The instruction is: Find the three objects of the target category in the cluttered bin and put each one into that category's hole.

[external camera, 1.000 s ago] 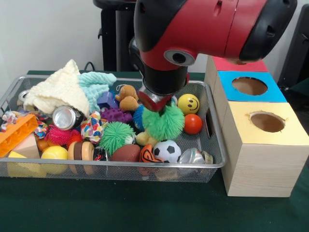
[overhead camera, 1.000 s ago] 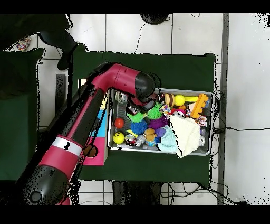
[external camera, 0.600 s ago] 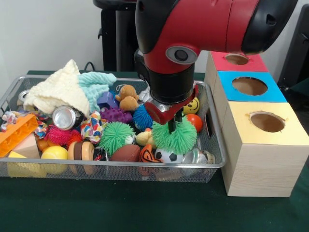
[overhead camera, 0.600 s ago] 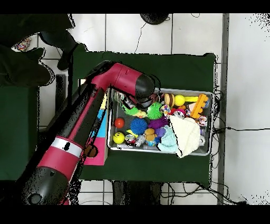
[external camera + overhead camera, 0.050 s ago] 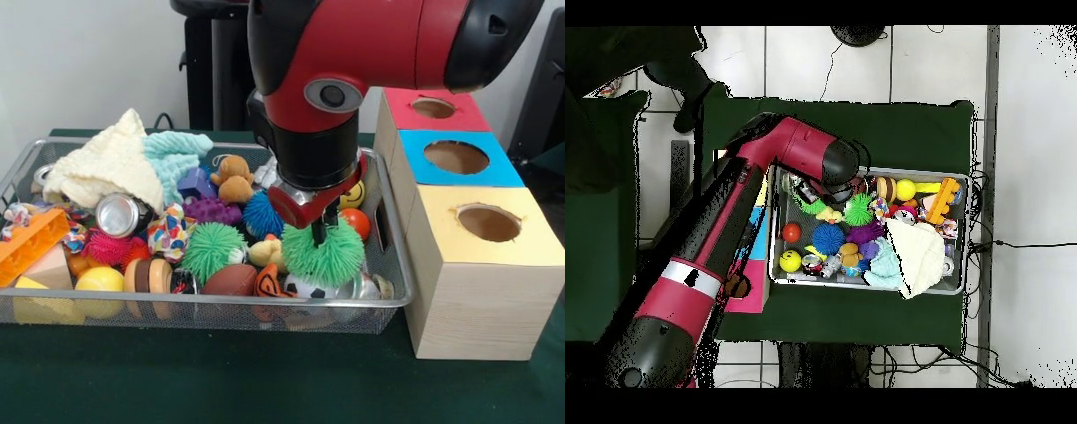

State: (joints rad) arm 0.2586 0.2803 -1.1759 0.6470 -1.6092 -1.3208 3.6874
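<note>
Left side of the wire bin (image 5: 18, 300) is pure clutter, with another green spiky ball (image 5: 212, 249) sitting there. Mid-frame my gripper (image 5: 318, 231) is clamped on a green spiky ball (image 5: 323, 252), hanging just over the bin's near-right corner. My worry: only soft spikes are pinched, so it could slip out while I'm setting it aside in the bin's right end.

The red and black arm (image 5: 353, 71) reaches down over the bin's right end near its front edge, wrist vertical; the gripper (image 5: 320, 231) is clamped onto the green spiky ball (image 5: 324, 254).
</note>
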